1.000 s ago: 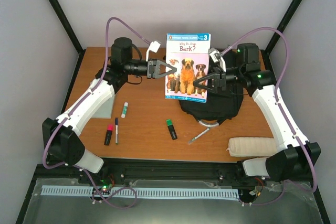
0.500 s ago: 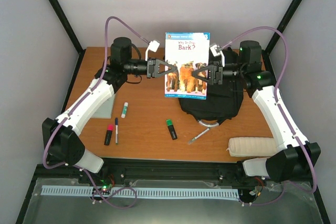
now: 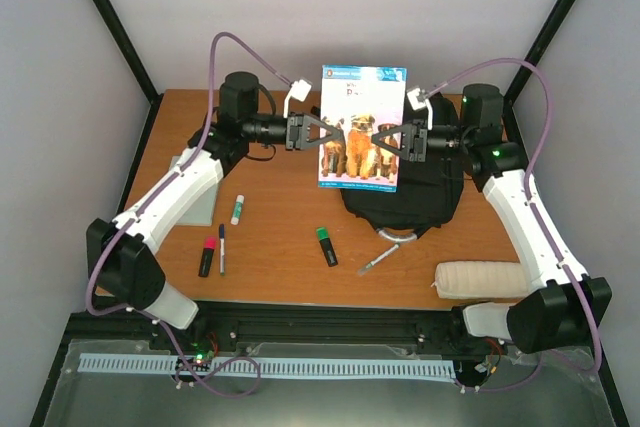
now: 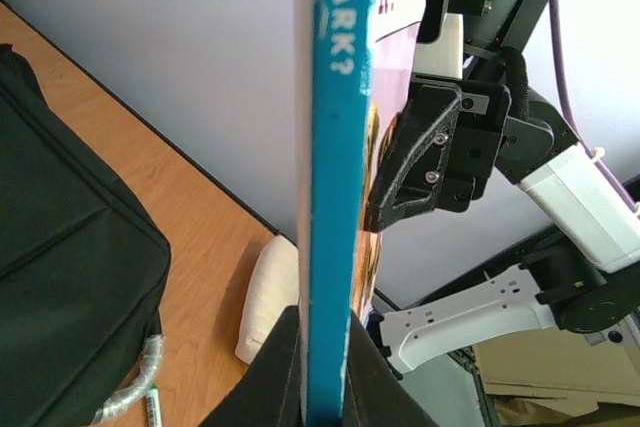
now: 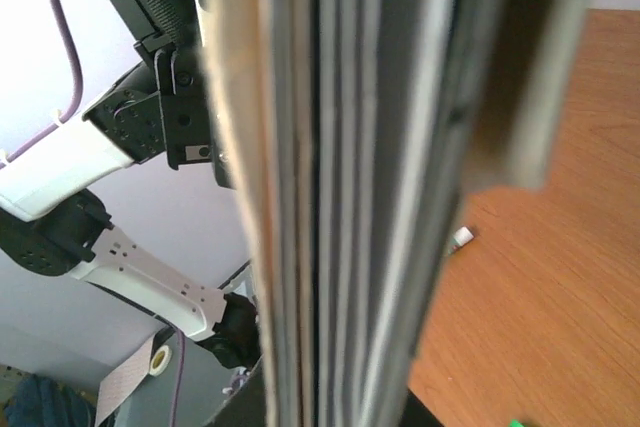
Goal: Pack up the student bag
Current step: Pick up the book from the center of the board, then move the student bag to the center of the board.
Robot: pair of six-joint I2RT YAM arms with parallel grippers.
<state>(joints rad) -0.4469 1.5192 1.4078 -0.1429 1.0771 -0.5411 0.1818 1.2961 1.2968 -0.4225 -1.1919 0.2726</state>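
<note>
A children's book (image 3: 362, 127) with dogs on its cover hangs upright above the table, held from both sides. My left gripper (image 3: 338, 134) is shut on its blue spine (image 4: 335, 197). My right gripper (image 3: 378, 140) is shut on the opposite page edge (image 5: 350, 197), which fills the right wrist view. The student bag (image 3: 410, 202), a large black backpack, lies flat on the table below and behind the book, under the right arm. In the left wrist view the bag (image 4: 60, 237) shows at the left.
A white padded pouch (image 3: 480, 279) lies at the front right. A green highlighter (image 3: 326, 245) and a pen (image 3: 380, 259) lie in front of the bag. A red highlighter (image 3: 207, 255), a dark pen (image 3: 222, 247), a white marker (image 3: 237, 209) and a grey sheet (image 3: 195, 197) lie on the left.
My right gripper came in from the right, open, and shut on the book's right edge. The book shifted a little to the right with the left gripper.
</note>
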